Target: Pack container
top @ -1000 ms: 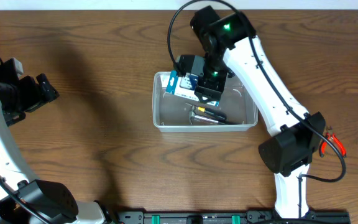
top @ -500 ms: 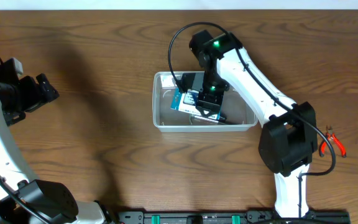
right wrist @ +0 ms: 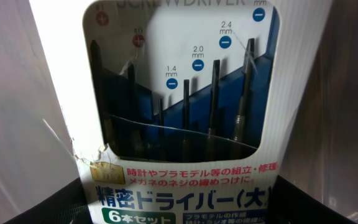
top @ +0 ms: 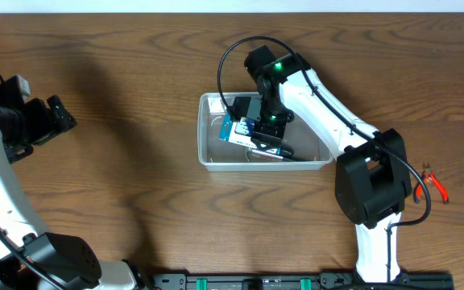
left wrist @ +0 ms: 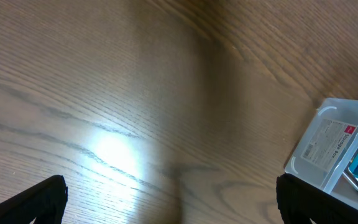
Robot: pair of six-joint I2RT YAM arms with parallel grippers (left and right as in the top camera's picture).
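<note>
The clear plastic container (top: 209,153) sits mid-table; its corner also shows in the left wrist view (left wrist: 328,149). My right gripper (top: 266,133) is inside it, shut on a blue and white box of precision screwdrivers (top: 238,129), which fills the right wrist view (right wrist: 185,124). A dark hand tool (top: 284,151) lies on the container floor, partly under the gripper. My left gripper (left wrist: 173,199) is open and empty, held above bare wood far to the left (top: 51,121).
Red-handled pliers (top: 432,182) lie on the table at the right, beside the right arm's base. The table's far edge runs along the top of the overhead view.
My right gripper has carried the screwdriver box down and towards the front, lower into the container. The left arm has not moved.
</note>
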